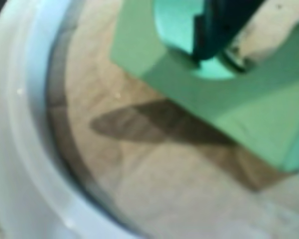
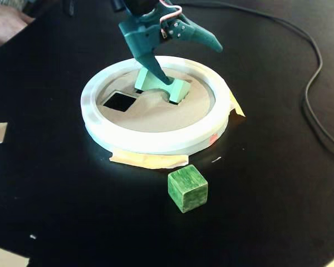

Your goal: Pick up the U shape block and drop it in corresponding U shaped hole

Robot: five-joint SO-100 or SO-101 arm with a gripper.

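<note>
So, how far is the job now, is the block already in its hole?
Done: the U shape block is picked up and carried over the cardboard disc. In hand: nothing, the gripper is open with a finger in the notch, and the block lies over the U shaped hole, mostly hidden under it. Left: line it up and fit it in. The green cube sits untouched on the table.
</note>
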